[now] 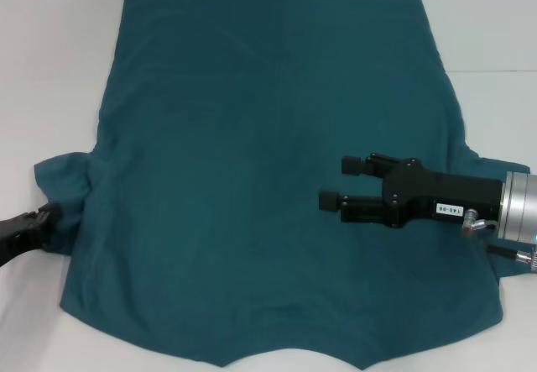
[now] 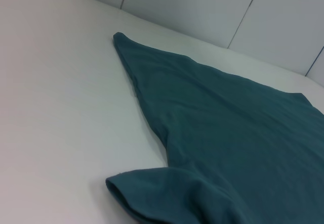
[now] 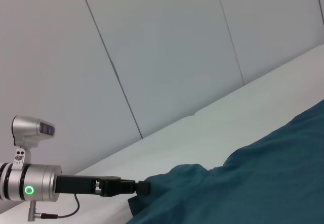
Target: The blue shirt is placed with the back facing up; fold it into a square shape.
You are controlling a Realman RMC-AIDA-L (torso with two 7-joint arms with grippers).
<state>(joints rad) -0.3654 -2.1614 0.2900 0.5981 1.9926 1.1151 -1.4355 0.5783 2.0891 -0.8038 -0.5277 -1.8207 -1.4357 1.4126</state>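
The blue shirt (image 1: 268, 162) lies spread flat on the white table, hem at the far side and collar notch at the near edge. My right gripper (image 1: 340, 183) hovers over the shirt's right half, pointing left, open with nothing between its fingers. My left gripper (image 1: 42, 217) sits at the table's left edge, its tip against the hem of the left sleeve (image 1: 63, 187). The right wrist view shows that left gripper (image 3: 142, 187) meeting the bunched sleeve (image 3: 177, 183). In the left wrist view the sleeve opening (image 2: 131, 193) lies close below the camera.
Bare white table (image 1: 50, 70) surrounds the shirt on the left and far right. Grey wall panels (image 3: 167, 47) stand behind the table. The right sleeve (image 1: 513, 170) is mostly hidden behind my right arm.
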